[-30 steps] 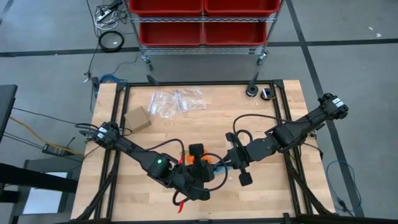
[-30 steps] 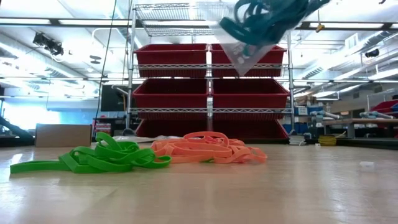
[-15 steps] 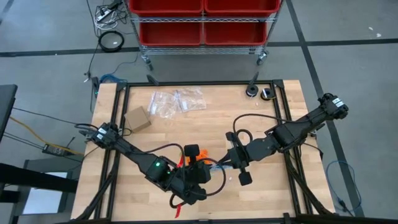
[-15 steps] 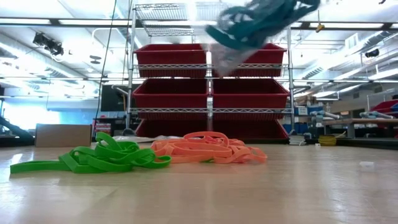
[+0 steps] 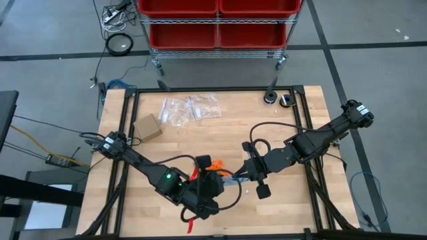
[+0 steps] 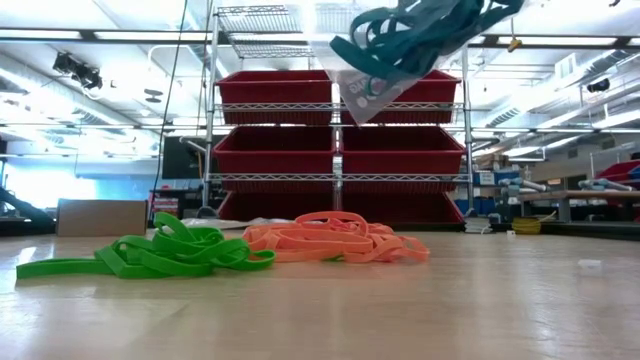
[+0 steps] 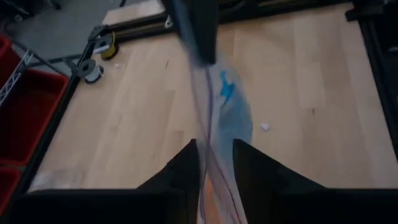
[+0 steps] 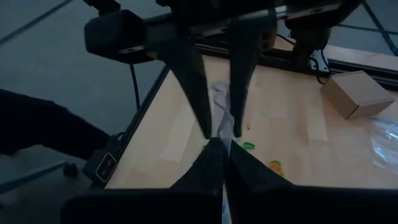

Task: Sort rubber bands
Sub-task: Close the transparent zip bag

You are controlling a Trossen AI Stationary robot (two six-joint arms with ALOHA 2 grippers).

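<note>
On the pale wooden table point(image 5: 200, 137) both dark grippers meet near the front edge, the right gripper point(image 8: 222, 138) pinched on a clear plastic bag point(image 6: 372, 92) of blue rubber bands point(image 6: 415, 32) held aloft, the left gripper point(image 7: 214, 152) parted around it, green rubber bands point(image 6: 160, 255) and orange rubber bands point(image 6: 335, 238) heaped below.

We see green rubber bands point(image 6: 150, 255) and orange rubber bands point(image 6: 335, 240) heaped side by side on bench; blue rubber bands point(image 6: 420, 35) bunched, hanging above.

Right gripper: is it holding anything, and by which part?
Yes. The right gripper is shut on the edge of a clear plastic bag holding blue rubber bands, lifted above the table.
</note>
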